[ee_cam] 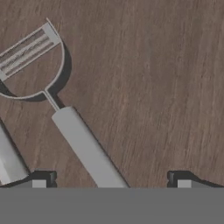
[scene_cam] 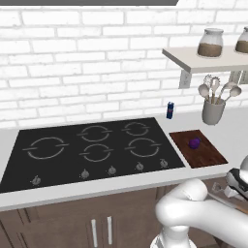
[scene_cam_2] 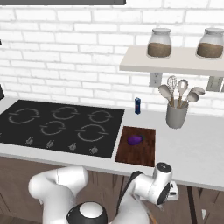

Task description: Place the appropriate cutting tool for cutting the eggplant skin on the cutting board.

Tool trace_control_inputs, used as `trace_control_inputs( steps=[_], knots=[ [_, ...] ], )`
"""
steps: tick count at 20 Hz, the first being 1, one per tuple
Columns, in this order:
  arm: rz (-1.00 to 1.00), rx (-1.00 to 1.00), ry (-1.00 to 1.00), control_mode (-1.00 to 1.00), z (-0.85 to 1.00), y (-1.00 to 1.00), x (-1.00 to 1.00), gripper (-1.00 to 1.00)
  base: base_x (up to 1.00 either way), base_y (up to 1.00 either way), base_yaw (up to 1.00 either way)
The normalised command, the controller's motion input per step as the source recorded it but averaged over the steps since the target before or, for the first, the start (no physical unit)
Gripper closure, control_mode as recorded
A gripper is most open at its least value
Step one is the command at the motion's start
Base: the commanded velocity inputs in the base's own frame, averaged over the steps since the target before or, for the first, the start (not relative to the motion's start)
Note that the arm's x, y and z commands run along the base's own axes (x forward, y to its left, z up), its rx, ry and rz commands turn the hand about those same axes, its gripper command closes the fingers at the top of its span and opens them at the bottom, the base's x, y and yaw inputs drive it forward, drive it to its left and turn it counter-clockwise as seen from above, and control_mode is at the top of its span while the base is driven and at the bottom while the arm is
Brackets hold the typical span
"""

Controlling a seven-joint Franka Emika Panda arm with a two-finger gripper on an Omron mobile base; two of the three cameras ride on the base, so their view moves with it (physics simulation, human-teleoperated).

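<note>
A peeler (ee_cam: 83,144) with a grey handle and a Y-shaped metal head lies on a brown wooden surface directly under my gripper (ee_cam: 111,180). The gripper is open, one fingertip on each side of the handle's end, touching nothing. The hand hangs low in front of the counter edge (scene_cam: 233,186) (scene_cam_2: 171,191). The small purple eggplant (scene_cam: 194,143) (scene_cam_2: 135,139) rests on the dark reddish cutting board (scene_cam: 210,156) (scene_cam_2: 148,154), which lies just right of the cooktop.
Black glass cooktop (scene_cam: 92,145) (scene_cam_2: 61,124) at the left. A grey utensil holder (scene_cam: 213,112) (scene_cam_2: 176,114) and a blue can (scene_cam: 170,110) (scene_cam_2: 137,105) stand behind the board. A shelf with jars (scene_cam: 208,60) hangs above. A second grey handle (ee_cam: 8,159) lies beside the peeler.
</note>
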Motion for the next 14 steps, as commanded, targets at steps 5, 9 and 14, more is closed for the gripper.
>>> trace_control_inputs(
  steps=[5, 9, 14],
  knots=[
    [0.0, 0.07, 0.02, -1.0, -0.26, -0.17, 0.0, -1.0, 0.0, 0.0, 0.0],
    [0.0, 0.06, 0.02, -1.0, -0.32, -0.13, 0.0, -1.0, 0.0, 0.0, 0.0],
    [0.0, 0.04, 0.0, -1.0, -0.28, -0.02, 0.0, 1.0, 0.0, 0.0, 0.0]
  ],
)
